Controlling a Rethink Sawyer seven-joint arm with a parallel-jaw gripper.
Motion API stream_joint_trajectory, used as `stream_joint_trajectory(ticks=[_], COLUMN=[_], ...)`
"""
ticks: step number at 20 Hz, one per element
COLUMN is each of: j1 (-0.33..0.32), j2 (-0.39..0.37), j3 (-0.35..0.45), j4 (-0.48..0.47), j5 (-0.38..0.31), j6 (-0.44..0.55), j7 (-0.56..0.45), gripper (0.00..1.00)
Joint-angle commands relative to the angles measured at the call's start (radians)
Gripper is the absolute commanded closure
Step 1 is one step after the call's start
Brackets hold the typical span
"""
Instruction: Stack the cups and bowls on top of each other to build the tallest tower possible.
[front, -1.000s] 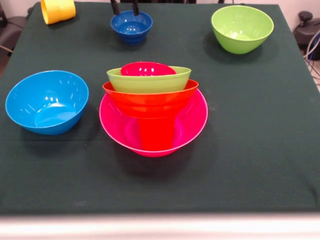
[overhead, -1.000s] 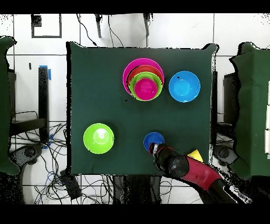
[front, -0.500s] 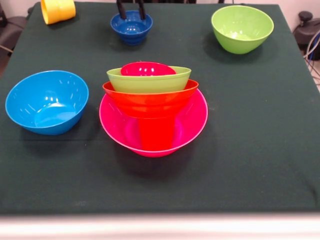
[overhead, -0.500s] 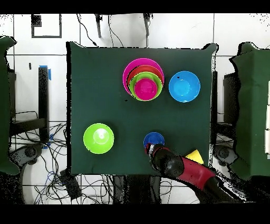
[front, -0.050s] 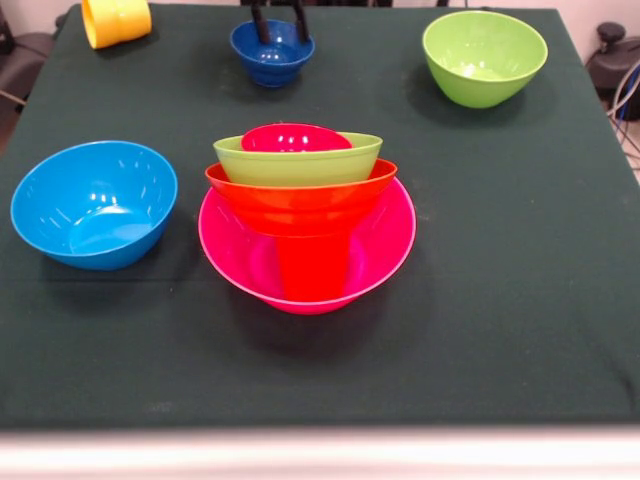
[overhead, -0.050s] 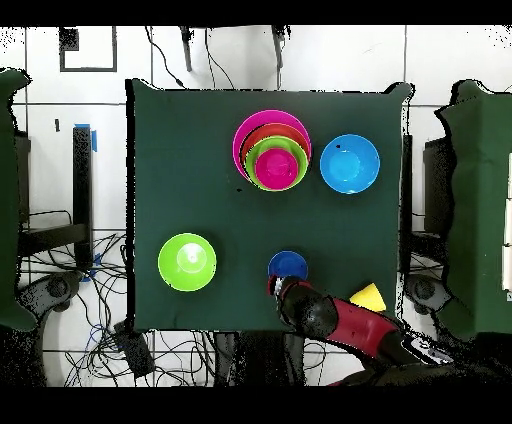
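The jaws stood apart, the two dark fingers of the gripper (front, -0.050s: 278, 20) reaching down into or just behind the small dark blue bowl (front, -0.050s: 272, 52) at the far edge of the table (front, -0.050s: 520, 300); whether they touched its rim could not be made out. The tower (front, -0.050s: 305, 215) sat mid-table: a pink bowl (front, -0.050s: 385, 250) as base, a red cup (front, -0.050s: 313, 268) inside it, then orange, lime green and small red bowls on top. A light blue bowl (front, -0.050s: 93, 203), another green bowl (front, -0.050s: 484, 57) and a yellow cup (front, -0.050s: 116, 20) stood well apart. The blue bowl looked light, stiff and glossy, likely slippery; pinching one wall across the rim seemed the surest hold.
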Motion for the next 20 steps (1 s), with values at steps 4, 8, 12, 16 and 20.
stream_joint_trajectory(ticks=[4, 8, 12, 16, 20], j1=[-0.045, -0.048, -0.035, -0.032, -0.041], j2=[-0.064, -0.057, -0.096, -0.140, -0.137], j3=[0.189, 0.195, 0.189, 0.202, 0.214], j4=[0.043, 0.043, 0.046, 0.048, 0.048], j5=[0.025, 0.023, 0.043, 0.070, 0.068], j6=[0.066, 0.054, 0.091, 0.144, 0.133], j7=[0.127, 0.131, 0.135, 0.135, 0.138], gripper=[0.00, 0.00, 0.00, 0.00, 0.00])
